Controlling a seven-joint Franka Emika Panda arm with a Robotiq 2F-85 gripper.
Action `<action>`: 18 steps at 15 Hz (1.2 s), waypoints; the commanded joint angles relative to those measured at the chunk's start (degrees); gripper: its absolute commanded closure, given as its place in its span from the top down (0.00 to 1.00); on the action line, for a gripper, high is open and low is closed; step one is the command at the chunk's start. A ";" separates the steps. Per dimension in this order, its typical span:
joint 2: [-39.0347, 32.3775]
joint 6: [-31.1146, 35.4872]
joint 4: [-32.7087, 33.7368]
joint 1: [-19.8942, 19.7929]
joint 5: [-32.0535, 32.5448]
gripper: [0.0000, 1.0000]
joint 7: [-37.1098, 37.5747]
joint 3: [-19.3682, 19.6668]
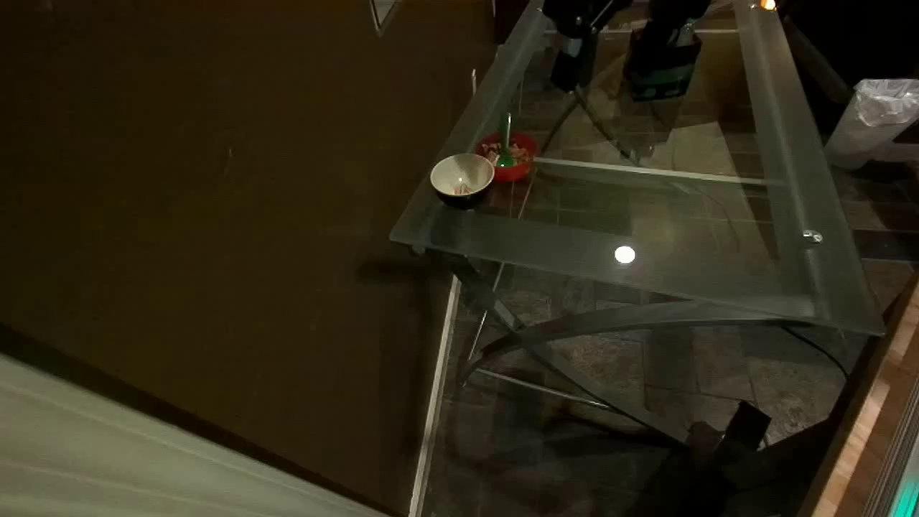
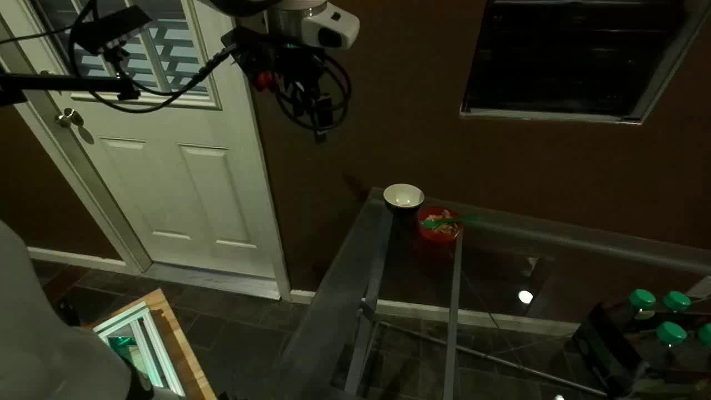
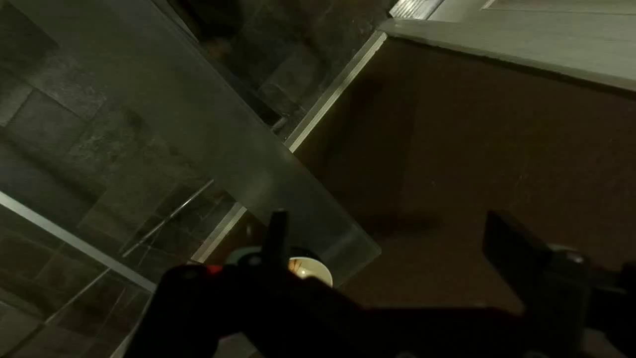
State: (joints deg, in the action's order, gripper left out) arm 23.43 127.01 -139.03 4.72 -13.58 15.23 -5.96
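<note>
Low in the wrist view, my pincer (image 3: 390, 238) gapes wide, gripping nothing; a white-lined bowl (image 3: 316, 270) sits lower centre.

Glass tabletop (image 1: 718, 283), clear centre, frosted edges. Near corner: glossy black-and-white bowl (image 1: 459, 172). Near edge: plastic-looking red bowl (image 1: 513, 173).

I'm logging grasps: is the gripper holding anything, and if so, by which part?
Nothing is held: the gripper stands open, with no object between its fingers.
</note>
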 commanded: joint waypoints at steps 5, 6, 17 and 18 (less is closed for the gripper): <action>-3.14 1.12 3.21 -1.37 -2.28 1.00 7.28 -0.37; -4.29 2.77 4.53 -1.57 -3.39 1.00 8.12 0.27; -14.57 13.83 23.40 -3.25 -25.53 0.46 3.13 11.28; -15.73 14.95 25.67 -3.34 -28.38 0.40 2.36 11.77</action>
State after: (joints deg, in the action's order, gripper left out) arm 12.12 139.67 -120.43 1.67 -34.49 19.76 4.72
